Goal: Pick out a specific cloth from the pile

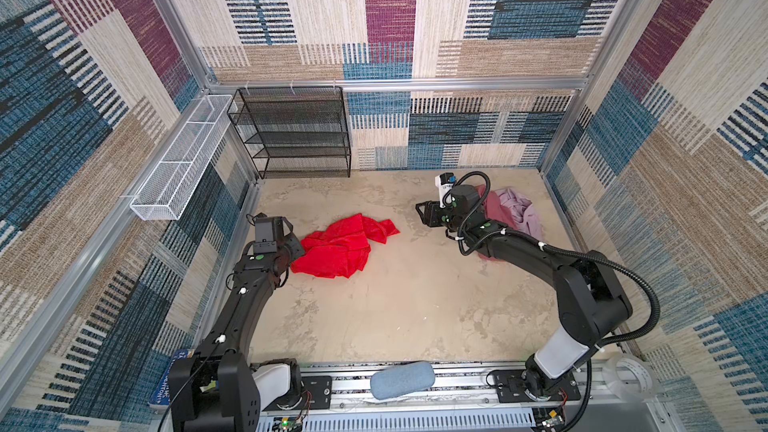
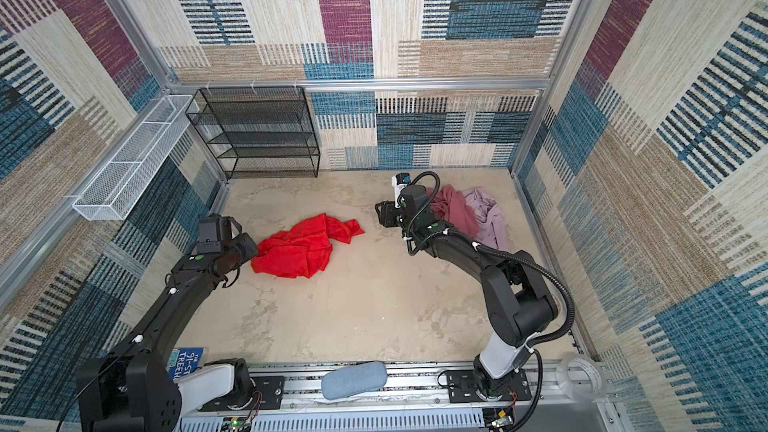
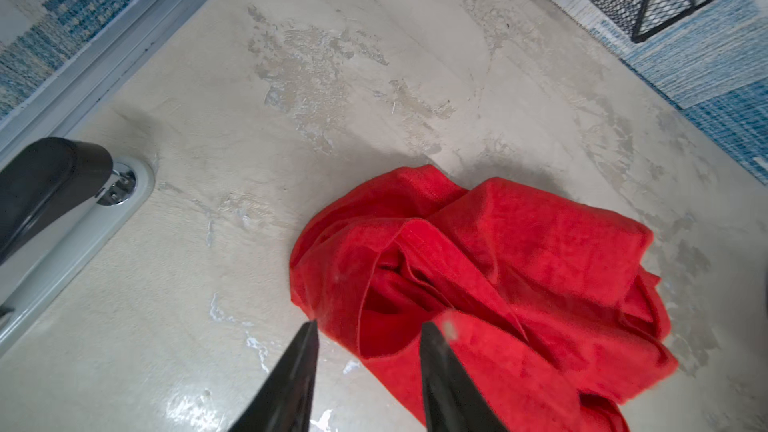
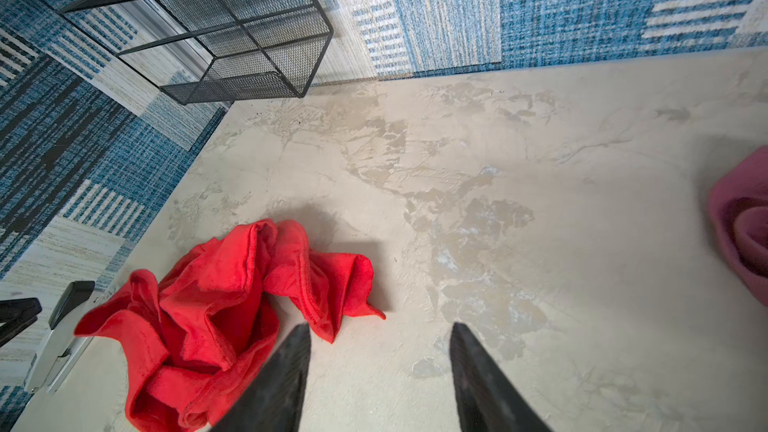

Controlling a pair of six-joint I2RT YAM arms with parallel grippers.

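Nearest: left end effector [image 3: 369, 328], jaws apart, empty. The cloth [image 1: 336, 249] lies on the bench [image 1: 415, 305] at its tips, toward 3 o'clock, long axis 8-to-2. Left arm is nearer. The right end effector [image 1: 427, 214] is also released, at the cloth's 3 o'clock. The pile [image 1: 515, 211] sits well apart. Nothing's in the way.

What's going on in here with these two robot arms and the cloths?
Two robot arms work over a table. The red cloth lies alone on the left, apart from the dusty rose cloth and lilac cloth heaped at the right. The left gripper is open at the red cloth's edge, not gripping it. The right gripper is open too, over bare table, holding nothing.
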